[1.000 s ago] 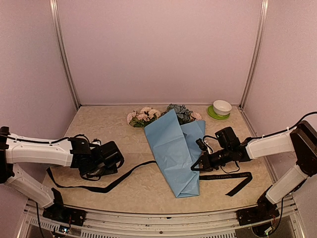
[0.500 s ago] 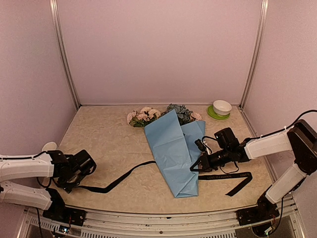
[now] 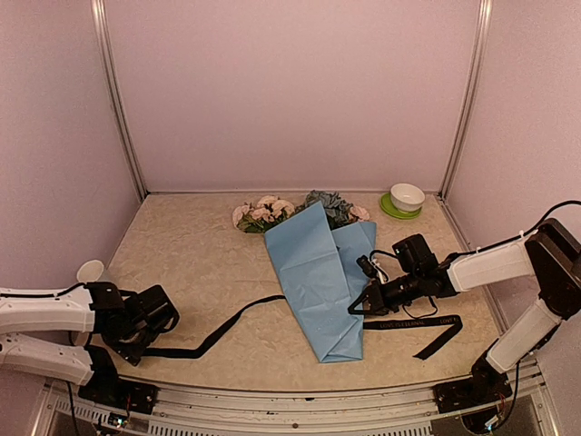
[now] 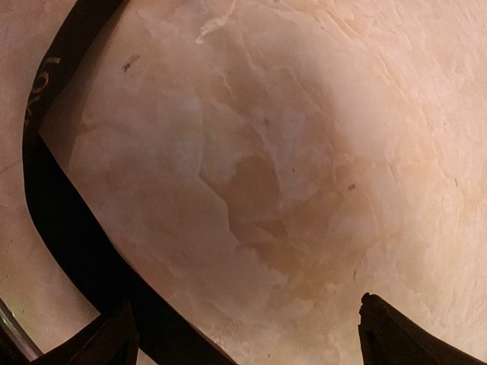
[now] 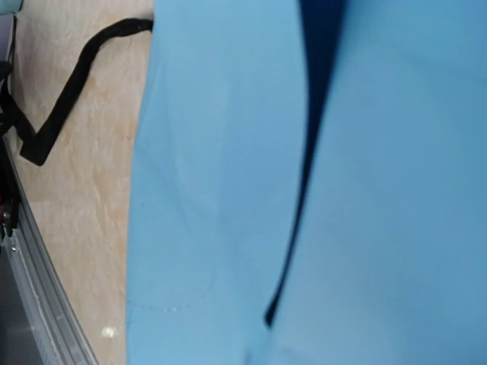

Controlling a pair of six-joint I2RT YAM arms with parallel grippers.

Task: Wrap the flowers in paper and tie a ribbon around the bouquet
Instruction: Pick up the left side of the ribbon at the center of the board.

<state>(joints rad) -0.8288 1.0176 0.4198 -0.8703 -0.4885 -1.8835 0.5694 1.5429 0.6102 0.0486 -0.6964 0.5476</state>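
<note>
The bouquet (image 3: 318, 272) lies with its narrow end toward the arms and the flowers (image 3: 268, 213) at the far end. The black ribbon (image 3: 213, 334) runs crosswise, left to right, at the cone's lower part. Its left tail ends just beside the left gripper (image 3: 145, 331), which is spread wide and empty, so that arm is nearer. The right gripper (image 3: 360, 306), pressed together, touches the bouquet's right edge; I can't tell if it nips paper.

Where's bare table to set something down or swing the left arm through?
Widest bare table: back left, bordered by the flowers, the paper and the ribbon. A smaller patch lies between the bowl and the right arm. Crowded: right of the paper, where the right gripper and the ribbon's other end sit close together.
</note>
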